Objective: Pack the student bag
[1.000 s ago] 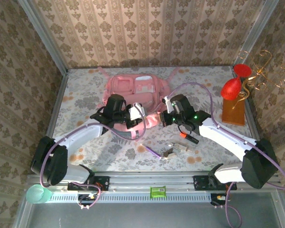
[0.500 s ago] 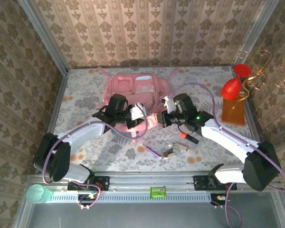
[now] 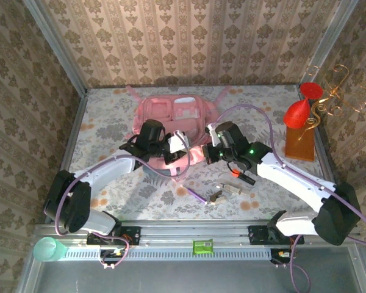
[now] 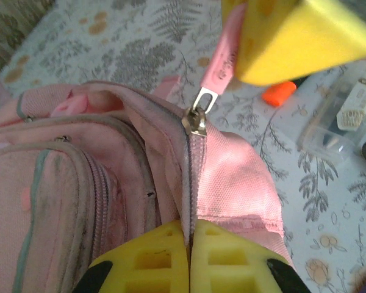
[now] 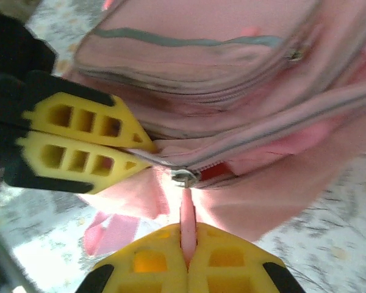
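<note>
Red ornament (image 3: 297, 114) on wooden block (image 3: 300, 144); green cup (image 3: 47, 249)

Left gripper (image 4: 189, 235): carried a little farther from the arm bases and a touch rightward over the last second.
Right gripper (image 5: 187, 241): brought slightly leftward, toward the left one.
Gap between the two wrists: narrowed a little, as seen from overhead.
Student bag (image 3: 171, 113): near edge drawn up slightly. More pink strap is seen on the near side of the left wrist than a second ago.
Right arm (image 3: 293, 177): shoulder housing swung slightly toward the right edge.
Left arm (image 3: 104, 171): shoulder housing tipped a little farther in over the table.
Purple cable (image 3: 247, 108): loop shifted leftward with the right wrist.
</note>
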Action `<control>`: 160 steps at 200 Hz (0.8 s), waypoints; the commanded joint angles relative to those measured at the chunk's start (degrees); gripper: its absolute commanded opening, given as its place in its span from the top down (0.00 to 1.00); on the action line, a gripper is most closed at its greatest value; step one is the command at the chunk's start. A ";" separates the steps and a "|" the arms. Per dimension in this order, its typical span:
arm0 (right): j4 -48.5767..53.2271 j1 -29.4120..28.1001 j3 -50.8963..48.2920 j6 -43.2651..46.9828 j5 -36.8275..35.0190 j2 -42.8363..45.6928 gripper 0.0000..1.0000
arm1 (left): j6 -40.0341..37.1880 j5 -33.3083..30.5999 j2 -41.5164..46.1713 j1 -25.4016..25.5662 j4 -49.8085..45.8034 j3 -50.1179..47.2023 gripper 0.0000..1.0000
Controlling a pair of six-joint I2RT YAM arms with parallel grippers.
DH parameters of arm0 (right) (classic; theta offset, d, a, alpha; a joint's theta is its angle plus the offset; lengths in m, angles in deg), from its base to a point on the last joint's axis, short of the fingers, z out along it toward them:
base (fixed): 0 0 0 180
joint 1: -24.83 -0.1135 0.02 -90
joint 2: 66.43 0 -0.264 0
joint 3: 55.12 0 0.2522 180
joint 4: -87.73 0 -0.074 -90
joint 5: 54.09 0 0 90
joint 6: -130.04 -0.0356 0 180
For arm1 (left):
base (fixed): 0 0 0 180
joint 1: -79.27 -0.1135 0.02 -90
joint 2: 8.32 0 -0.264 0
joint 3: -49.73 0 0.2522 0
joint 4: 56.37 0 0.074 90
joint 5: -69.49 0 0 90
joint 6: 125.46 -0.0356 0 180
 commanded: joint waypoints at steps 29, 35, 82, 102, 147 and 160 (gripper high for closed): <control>8.97 0.81 1.44 -0.26 -31.51 5.10 1.00 | 1.37 -7.41 1.14 -3.51 -2.52 -0.13 1.00; 8.75 0.85 1.36 0.03 -32.24 4.82 1.00 | 1.51 -7.56 1.14 -3.51 -2.44 -0.16 1.00; -3.25 5.55 -3.17 5.87 5.63 3.25 1.00 | 2.84 -1.04 3.23 -4.42 1.36 -2.91 1.00; -7.92 9.41 -4.75 5.81 23.06 0.08 0.76 | 2.48 5.44 4.36 -5.41 2.65 -4.02 1.00; -18.08 11.87 -2.41 -2.90 30.36 -9.86 0.56 | 1.12 10.01 5.62 -6.20 1.23 -4.01 1.00; -19.80 12.79 -0.91 -9.70 32.15 -12.28 0.50 | 1.09 9.38 5.62 -6.07 0.82 -3.68 1.00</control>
